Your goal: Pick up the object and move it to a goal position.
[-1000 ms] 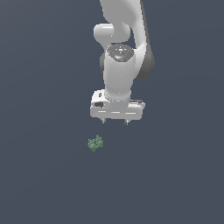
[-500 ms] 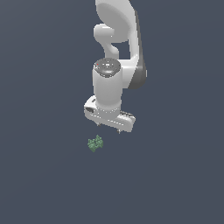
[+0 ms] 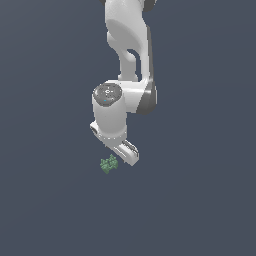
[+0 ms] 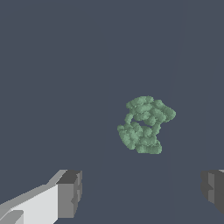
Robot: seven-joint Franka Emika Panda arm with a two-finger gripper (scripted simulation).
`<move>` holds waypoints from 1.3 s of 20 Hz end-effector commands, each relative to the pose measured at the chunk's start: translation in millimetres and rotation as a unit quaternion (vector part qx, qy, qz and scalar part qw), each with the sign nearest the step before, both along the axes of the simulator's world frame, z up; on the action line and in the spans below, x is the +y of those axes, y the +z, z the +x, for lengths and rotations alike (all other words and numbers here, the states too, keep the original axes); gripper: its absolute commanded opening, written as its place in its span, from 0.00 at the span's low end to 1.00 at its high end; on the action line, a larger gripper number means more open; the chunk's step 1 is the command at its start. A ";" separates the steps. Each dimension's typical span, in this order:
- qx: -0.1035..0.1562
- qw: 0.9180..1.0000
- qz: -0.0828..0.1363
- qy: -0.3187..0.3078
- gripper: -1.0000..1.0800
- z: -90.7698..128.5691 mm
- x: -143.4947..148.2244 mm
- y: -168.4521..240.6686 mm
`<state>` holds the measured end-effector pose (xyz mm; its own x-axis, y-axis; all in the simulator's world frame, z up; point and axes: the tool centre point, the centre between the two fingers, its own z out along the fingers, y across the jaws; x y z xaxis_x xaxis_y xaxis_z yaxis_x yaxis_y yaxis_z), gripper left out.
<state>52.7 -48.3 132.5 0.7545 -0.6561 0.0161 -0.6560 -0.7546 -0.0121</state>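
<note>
Green clump (image 4: 144, 125) ringed by bare floor (image 3: 200, 210); pincer (image 4: 140, 197) approach unobstructed.

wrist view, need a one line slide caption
Open gripper, grey fingers spread apart, with the lumpy green object lying untouched on the dark surface.

The gripper (image 3: 121, 152) is now much lower than 1 second ago and has come down close to the green object (image 3: 108, 164). The gripper has also turned, so its white bar no longer faces the exterior view flat on but slants away. The arm above it has bent and swung over. The gap between gripper and object has shrunk from wide to almost nothing.
</note>
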 end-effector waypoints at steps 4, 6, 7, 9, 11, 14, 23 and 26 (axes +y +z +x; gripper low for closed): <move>0.005 0.996 0.002 -0.088 0.96 4.5 -17.5 -17.0; 0.006 0.994 0.003 -0.112 0.96 5.6 -22.5 -21.9; 0.007 0.992 0.003 -0.123 0.96 6.1 -24.7 -24.0; 0.008 0.990 0.003 -0.143 0.96 6.9 -28.7 -27.9; 0.008 0.987 0.003 -0.158 0.96 7.5 -31.9 -31.0; 0.009 0.984 0.003 -0.175 0.96 8.2 -35.4 -34.4; 0.010 0.983 0.003 -0.184 0.96 8.2 -37.4 -39.8; 0.010 0.983 0.003 -0.184 0.96 8.0 -37.4 -50.4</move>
<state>61.3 -85.7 87.9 0.4664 -0.8846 0.0007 -0.8846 -0.4664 -0.0011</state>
